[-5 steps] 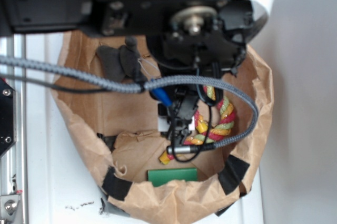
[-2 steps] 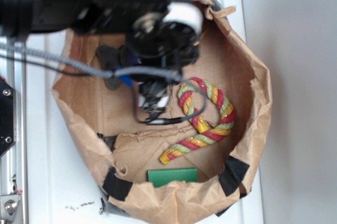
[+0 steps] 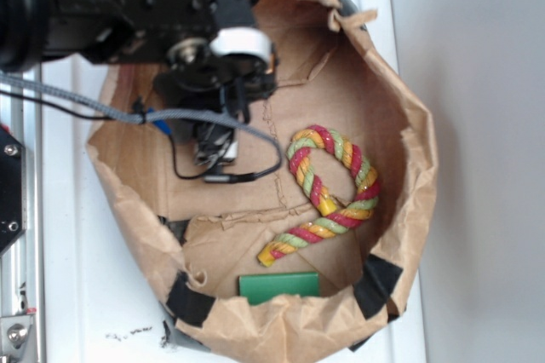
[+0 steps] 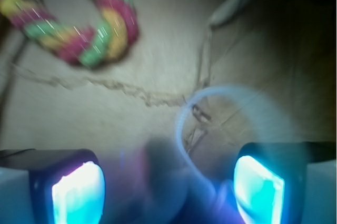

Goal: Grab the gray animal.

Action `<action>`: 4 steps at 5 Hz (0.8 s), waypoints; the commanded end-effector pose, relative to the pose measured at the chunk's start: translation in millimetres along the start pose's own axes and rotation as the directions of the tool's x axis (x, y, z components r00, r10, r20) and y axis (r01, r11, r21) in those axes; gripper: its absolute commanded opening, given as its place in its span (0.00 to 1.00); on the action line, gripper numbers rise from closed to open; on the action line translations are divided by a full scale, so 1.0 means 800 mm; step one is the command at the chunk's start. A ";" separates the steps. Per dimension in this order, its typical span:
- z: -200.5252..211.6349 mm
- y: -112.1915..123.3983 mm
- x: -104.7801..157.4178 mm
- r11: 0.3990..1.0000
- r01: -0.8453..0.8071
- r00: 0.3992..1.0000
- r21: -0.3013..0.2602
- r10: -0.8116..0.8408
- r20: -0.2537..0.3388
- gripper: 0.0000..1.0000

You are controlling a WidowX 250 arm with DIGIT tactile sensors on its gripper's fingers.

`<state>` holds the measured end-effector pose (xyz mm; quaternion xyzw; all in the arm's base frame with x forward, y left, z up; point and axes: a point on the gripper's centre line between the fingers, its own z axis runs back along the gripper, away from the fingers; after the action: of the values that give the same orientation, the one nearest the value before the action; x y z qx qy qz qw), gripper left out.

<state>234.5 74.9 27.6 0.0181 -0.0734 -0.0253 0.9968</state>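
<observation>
Looking down from the exterior view, the black arm fills the upper left of the frame and the gripper (image 3: 215, 152) hangs over the left half of a crumpled brown paper bag (image 3: 409, 116). Cables (image 3: 247, 167) loop off the arm across the bag floor. From this view the gray animal cannot be made out; the arm covers that corner.

The wrist view settles it. The two fingers (image 4: 79, 192) sit at the bottom left and bottom right of the frame, glowing blue-white on their inner faces, and they stand wide apart with nothing pinched. Between them, at the bottom centre, is the gray animal (image 4: 163, 176), a dark blurred mass (too soft in focus to tell ears from limbs). Its thin white string loop (image 4: 185, 109) arcs up from it toward the middle of the frame. Whether the fingers touch the toy cannot be told through the blur.

Off to the upper left of the wrist view lies the red-yellow-green twisted rope (image 4: 89, 34); in the exterior view it curls at centre right (image 3: 328, 197), well apart from the gripper. A green block (image 3: 278, 285) rests at the bottom centre, against the bag's near wall.
</observation>
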 end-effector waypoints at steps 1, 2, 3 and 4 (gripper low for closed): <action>-0.027 0.004 0.019 0.989 -0.110 0.992 0.099 0.104 0.069 0.00; -0.001 0.000 0.024 0.990 -0.131 0.988 0.060 0.126 0.085 0.00; 0.063 -0.011 0.024 0.990 -0.133 0.989 -0.038 0.136 0.061 0.00; 0.127 -0.019 0.024 0.986 -0.150 0.987 -0.077 0.154 0.038 0.00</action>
<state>231.1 46.4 114.5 -0.0334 -0.0685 0.0379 0.9964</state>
